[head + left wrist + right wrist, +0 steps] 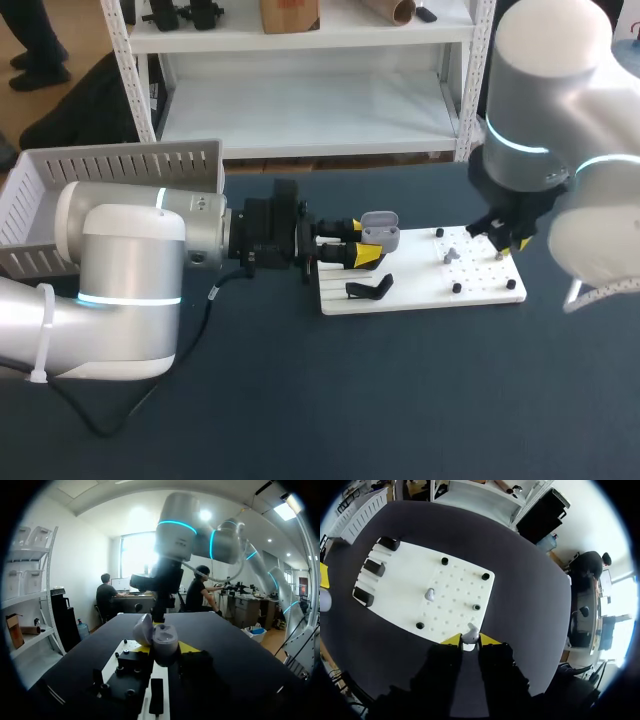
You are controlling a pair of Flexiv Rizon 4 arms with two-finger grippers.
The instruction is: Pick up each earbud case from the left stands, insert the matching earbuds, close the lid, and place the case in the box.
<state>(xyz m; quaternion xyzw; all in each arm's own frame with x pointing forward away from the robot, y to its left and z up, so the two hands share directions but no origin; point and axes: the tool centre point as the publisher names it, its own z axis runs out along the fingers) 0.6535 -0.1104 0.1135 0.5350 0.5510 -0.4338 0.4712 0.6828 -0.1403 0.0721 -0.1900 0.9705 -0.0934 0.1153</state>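
Observation:
A grey earbud case (381,232) with its lid up is held over the near-left end of the white board (420,295); my left gripper (358,241) is shut on it. In the left wrist view the case (161,641) sits between the yellow tips, lid tilted back. My right gripper (470,640) stands at the board's right edge (395,610), shut on a white earbud (470,631). A second white earbud (429,594) rests mid-board, also seen from above (452,255). Empty black stands (374,567) line the board's left side.
A white slotted box (110,165) sits at the back left behind my left arm. Small black pegs (456,287) stick up from the board. One black stand (370,288) lies under the left gripper. Dark tabletop (400,400) spreads in front.

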